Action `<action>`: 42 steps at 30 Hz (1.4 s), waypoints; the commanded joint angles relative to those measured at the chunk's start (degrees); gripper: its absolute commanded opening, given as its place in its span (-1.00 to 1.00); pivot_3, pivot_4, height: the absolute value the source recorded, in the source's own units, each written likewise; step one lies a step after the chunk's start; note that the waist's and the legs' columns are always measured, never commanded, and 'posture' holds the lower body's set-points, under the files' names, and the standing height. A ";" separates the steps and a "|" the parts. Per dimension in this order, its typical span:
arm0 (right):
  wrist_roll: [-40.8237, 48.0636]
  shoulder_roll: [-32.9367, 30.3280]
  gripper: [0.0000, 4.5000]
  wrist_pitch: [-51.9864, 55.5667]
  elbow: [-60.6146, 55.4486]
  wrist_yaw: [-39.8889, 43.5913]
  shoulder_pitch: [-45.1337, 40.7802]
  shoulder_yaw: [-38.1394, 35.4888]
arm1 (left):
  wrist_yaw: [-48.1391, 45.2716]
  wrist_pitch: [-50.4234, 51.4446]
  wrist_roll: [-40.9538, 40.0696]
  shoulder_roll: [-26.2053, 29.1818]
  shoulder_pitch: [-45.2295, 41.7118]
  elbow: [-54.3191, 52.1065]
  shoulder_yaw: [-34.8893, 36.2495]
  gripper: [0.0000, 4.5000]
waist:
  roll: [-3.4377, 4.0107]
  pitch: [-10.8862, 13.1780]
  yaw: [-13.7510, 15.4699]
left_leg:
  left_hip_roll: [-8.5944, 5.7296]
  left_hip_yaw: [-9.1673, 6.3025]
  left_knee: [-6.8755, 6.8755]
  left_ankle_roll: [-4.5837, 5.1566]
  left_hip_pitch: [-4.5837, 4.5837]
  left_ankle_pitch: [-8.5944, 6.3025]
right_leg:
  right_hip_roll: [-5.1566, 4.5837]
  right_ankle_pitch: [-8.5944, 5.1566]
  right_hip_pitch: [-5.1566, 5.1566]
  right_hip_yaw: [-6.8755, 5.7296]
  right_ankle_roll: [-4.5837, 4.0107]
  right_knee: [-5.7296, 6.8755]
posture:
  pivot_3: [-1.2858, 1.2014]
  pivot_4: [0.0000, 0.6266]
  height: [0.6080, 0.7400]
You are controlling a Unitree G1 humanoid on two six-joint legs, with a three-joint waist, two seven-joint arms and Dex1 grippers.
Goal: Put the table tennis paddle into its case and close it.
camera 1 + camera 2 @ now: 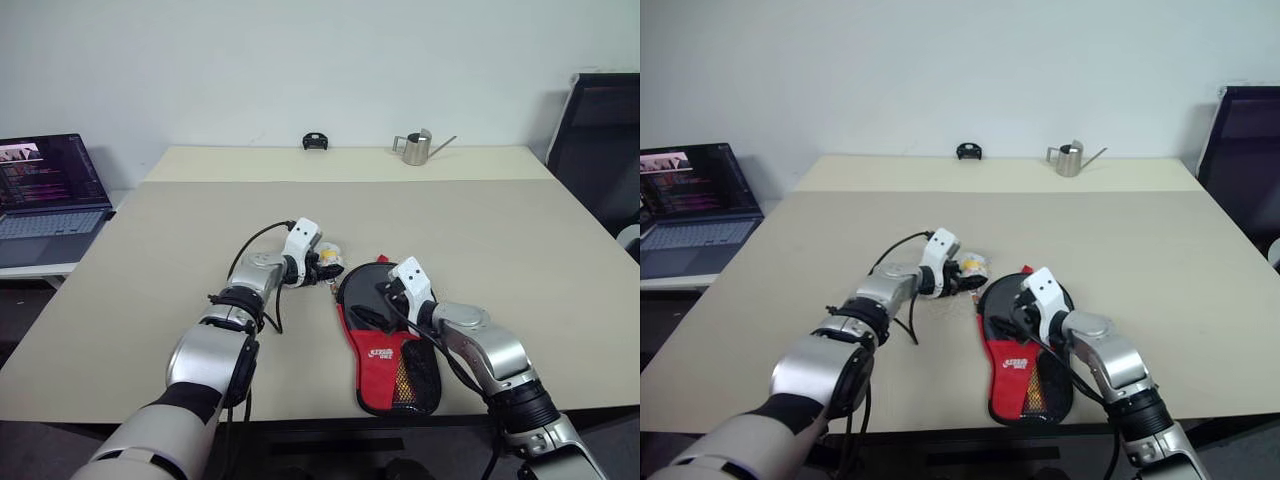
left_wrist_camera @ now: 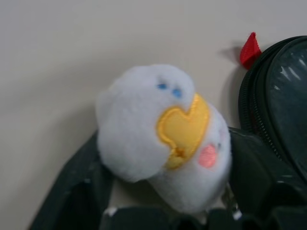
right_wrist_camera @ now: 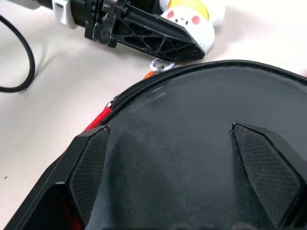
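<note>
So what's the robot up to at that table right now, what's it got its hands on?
The black and red case lies flat on the table, and the robot is working at its round end. The right gripper rests over the case's black top with its fingers spread wide. The left gripper has its fingers on either side of a small white plush charm lying beside the case near the zipper; whether it has a firm grip yet is not clear.
</note>
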 commanded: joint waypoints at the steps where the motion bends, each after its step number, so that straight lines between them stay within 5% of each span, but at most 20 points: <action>1: -1.45 0.63 1.00 -0.50 1.00 -2.10 0.98 -0.66 | 0.14 0.00 0.45 -0.72 -0.20 0.39 0.70 -0.16 | 0.00 0.00 0.00 | 0.00 0.00 0.00 0.00 0.00 0.00 | 0.00 0.00 0.00 -0.01 0.00 0.00 | 0.03 -0.52 1.00; 6: -1.35 1.48 1.00 1.87 0.96 -3.24 1.04 -1.16 | -0.97 -0.17 0.60 -1.03 0.19 -0.04 0.73 -0.81 | -0.02 -0.02 0.00 | 0.00 -0.01 0.00 -0.01 0.02 0.01 | -0.01 0.00 0.01 0.00 0.00 0.02 | 0.03 -0.52 1.00; 8: -0.67 1.46 1.00 3.04 0.54 -2.84 1.13 -1.41 | -2.32 -0.43 0.59 -0.73 0.40 -0.72 0.67 -0.90 | -0.03 -0.03 0.00 | -0.01 -0.01 0.00 -0.01 0.04 0.01 | -0.01 0.00 0.04 0.00 0.00 0.03 | 0.03 -0.52 1.00; 19: -4.23 0.39 1.00 6.55 4.96 -5.33 0.67 -0.28 | -8.84 -1.67 -0.18 1.88 -2.19 -5.00 0.86 -0.90 | -0.06 -0.05 0.06 | -0.02 -0.02 0.00 -0.02 0.05 0.01 | 0.00 0.00 0.05 -0.02 0.00 0.03 | 0.03 -0.52 1.00; 42: -4.06 5.88 1.00 9.51 3.39 -11.08 5.99 -0.39 | 9.58 -9.01 10.26 -5.67 -9.03 3.78 -2.48 -0.90 | -0.47 -0.42 0.20 | -0.04 -0.06 0.00 -0.01 0.07 0.02 | 0.00 0.00 0.09 -0.04 0.01 0.05 | 0.03 -0.52 1.00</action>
